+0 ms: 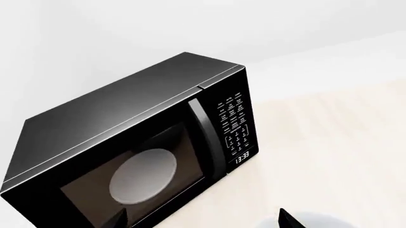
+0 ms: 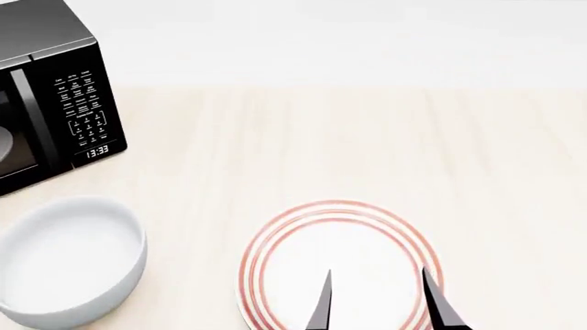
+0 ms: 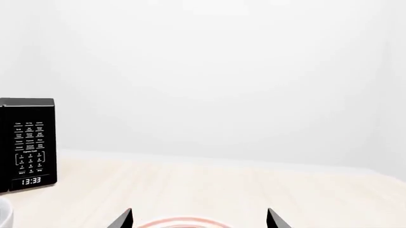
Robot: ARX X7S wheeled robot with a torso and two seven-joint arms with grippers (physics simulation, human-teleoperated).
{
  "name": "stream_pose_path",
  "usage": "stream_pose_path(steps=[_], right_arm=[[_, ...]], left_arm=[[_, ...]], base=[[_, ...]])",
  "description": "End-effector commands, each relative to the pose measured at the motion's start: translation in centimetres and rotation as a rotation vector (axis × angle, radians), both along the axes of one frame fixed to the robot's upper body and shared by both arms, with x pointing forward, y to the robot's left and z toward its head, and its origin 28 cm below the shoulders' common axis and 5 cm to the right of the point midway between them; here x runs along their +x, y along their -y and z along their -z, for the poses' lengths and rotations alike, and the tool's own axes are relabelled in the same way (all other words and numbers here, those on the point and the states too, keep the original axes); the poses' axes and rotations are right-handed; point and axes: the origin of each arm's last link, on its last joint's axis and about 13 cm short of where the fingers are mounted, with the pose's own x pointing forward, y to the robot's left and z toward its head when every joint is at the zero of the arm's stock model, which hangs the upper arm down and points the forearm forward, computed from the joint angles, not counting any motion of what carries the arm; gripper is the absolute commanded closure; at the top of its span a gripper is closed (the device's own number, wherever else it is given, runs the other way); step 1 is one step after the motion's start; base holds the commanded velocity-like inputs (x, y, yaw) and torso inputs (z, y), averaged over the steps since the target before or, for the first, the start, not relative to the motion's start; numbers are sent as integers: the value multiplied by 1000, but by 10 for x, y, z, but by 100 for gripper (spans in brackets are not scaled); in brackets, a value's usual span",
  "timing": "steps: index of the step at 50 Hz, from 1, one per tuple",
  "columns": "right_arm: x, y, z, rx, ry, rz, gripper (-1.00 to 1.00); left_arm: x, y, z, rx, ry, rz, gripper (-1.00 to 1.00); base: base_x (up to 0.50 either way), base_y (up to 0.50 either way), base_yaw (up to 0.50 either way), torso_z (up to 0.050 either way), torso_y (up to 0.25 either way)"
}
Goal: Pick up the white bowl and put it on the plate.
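The white bowl (image 2: 69, 258) stands upright on the wooden table at the near left in the head view, empty. Its edge shows in the right wrist view (image 3: 3, 214). The plate (image 2: 293, 275), white with red rings, lies at the near middle. My right gripper (image 2: 376, 292) is open over the plate's near part and holds nothing. The right wrist view shows its fingertips (image 3: 274, 217) wide apart with the plate's rim (image 3: 184, 222) between them. My left gripper (image 1: 201, 219) is open and empty, facing the microwave. It is out of the head view.
A black microwave (image 2: 55, 103) stands at the far left, behind the bowl, its door shut and the bowl's reflection in its glass. It also shows in the right wrist view (image 3: 28, 142). A pale wooden table (image 2: 367, 151) runs to a white wall.
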Motion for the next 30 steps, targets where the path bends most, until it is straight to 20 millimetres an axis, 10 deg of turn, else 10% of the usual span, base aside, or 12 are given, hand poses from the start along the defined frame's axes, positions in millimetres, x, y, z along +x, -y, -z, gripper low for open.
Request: stream_pose_path(steps=[1,30], right_arm=[[2,1,2,-6,0,6,-100],[3,1,3,-9,-3,8,-100]], left_arm=[[5,-3,9,-37,-59,68,-100],[7,-11,29,-104,-123,61,-100]], base=[[0,0,0,0,0],[0,0,0,0,0]])
